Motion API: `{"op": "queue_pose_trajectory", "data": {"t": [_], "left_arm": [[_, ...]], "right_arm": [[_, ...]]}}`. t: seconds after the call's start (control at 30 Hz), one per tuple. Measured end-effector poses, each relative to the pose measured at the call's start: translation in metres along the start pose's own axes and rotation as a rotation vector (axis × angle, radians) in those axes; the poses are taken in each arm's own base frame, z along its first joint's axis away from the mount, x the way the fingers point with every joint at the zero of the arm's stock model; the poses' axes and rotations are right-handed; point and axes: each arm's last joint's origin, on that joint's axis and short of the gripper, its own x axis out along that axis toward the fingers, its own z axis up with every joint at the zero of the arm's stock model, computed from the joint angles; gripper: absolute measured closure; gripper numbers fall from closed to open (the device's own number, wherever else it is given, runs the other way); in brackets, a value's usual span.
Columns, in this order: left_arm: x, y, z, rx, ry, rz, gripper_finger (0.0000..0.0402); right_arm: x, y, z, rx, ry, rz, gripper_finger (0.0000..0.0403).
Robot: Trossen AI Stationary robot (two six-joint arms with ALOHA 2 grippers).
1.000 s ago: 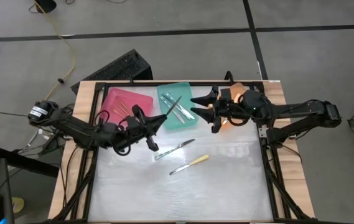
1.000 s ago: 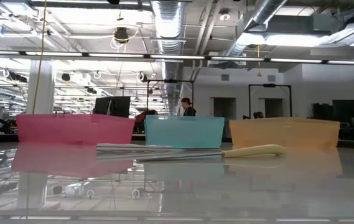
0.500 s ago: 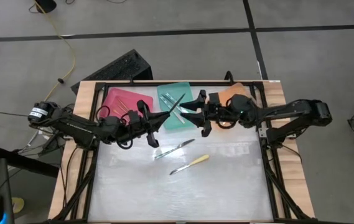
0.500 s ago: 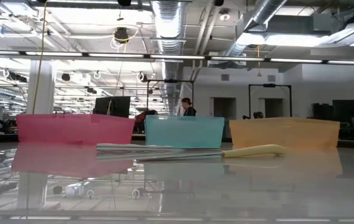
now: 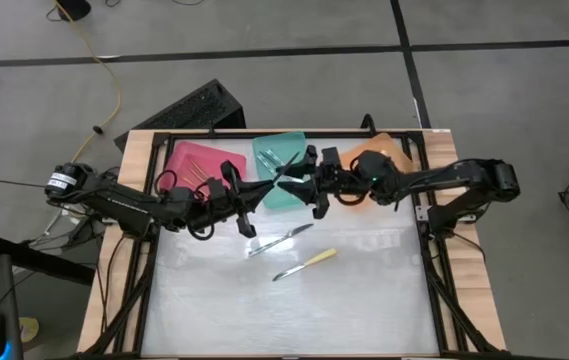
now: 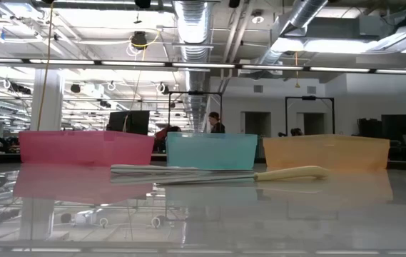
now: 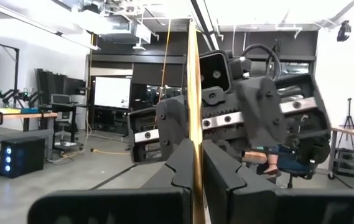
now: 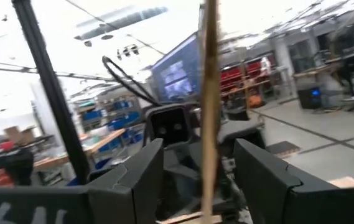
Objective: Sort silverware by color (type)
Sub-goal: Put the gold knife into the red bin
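Note:
My left gripper (image 5: 257, 191) (image 7: 195, 171) is shut on a slim orange-tan utensil (image 7: 193, 87) and holds it in the air above the near edge of the teal tray (image 5: 282, 160). Facing it from the right, my right gripper (image 5: 312, 183) (image 8: 201, 180) is open. Its two fingers stand on either side of the same utensil (image 8: 209, 93), and I see no touch. On the table lie a silvery utensil (image 5: 280, 240) and a pale-yellow-handled one (image 5: 306, 263) (image 6: 288, 172). My left gripper pinches the utensil between its two fingers (image 7: 181, 163), on its flat sides near one end (image 7: 194, 146). The utensil shows edge-on and runs straight on past the fingertips, toward the right gripper. It is lifted clear of the table and the trays.
Three trays stand in a row along the far edge: pink (image 5: 196, 165) (image 6: 85, 148), teal (image 6: 211, 150) and orange (image 5: 379, 150) (image 6: 325, 152). The pink and teal ones hold utensils. The near end of the table is bare white surface (image 5: 294, 310).
My right gripper has travelled from over the orange tray toward the table's left, sinking a little, until its open fingers stand around the utensil in my left gripper. The utensil stays aloft.

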Motion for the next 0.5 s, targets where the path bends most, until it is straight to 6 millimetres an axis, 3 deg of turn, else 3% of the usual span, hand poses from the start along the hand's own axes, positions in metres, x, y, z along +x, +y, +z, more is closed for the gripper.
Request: {"op": "queue_pose_trajectory", "data": {"t": [0.27,0.5], "left_arm": [[0.000,0.000,-0.001,-0.005,0.005,-0.001,0.0401],[0.000,0.000,-0.001,-0.005,0.006,-0.002,0.0401]], "right_arm": [[0.015,-0.001,0.000,-0.005,-0.004,0.014,0.0216],[0.015,-0.004,-0.002,-0.010,0.019,-0.002,0.0354]]}}
